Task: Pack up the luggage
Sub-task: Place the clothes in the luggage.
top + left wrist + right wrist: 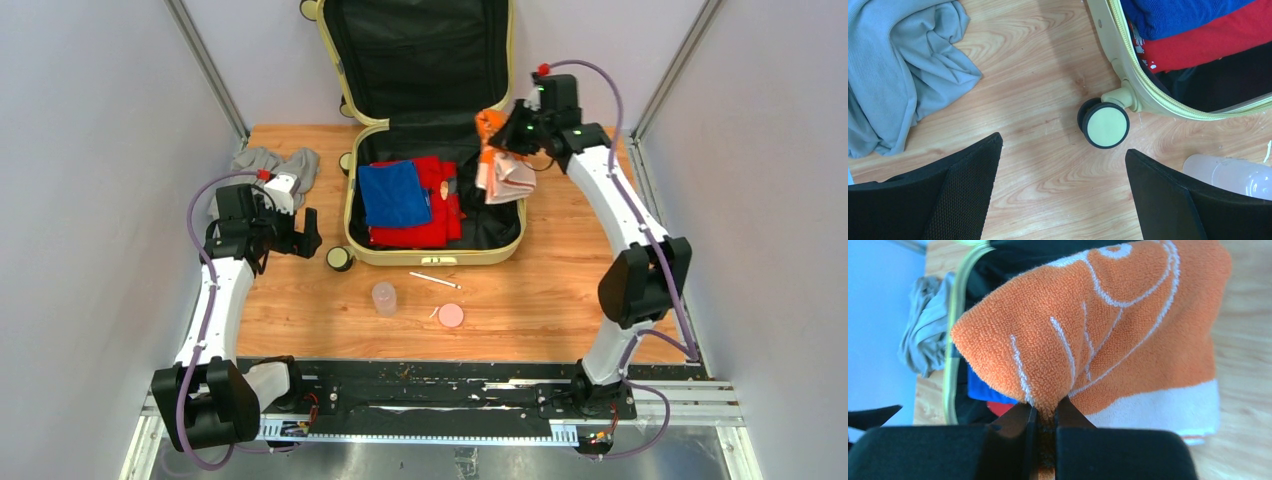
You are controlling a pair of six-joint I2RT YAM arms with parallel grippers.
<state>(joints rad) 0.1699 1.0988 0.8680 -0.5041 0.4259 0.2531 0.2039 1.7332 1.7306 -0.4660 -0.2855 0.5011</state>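
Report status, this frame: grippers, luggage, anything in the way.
Right gripper shut on orange towel over the luggage. Left gripper open, empty, beside a wheel. Lid up, blue cloth on red clothes inside. Grey garment on table, nothing blocking.

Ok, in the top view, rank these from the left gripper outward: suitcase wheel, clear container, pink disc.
1. Suitcase wheel, just right of the left gripper.
2. Clear container, farther right, toward the near edge.
3. Pink disc, farthest right.

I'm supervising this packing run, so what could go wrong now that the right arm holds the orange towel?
The right end effector pinches only a small fold of the orange towel, so it might slip free. The towel hangs near the right rim of the luggage and could drape over it, hindering closing.
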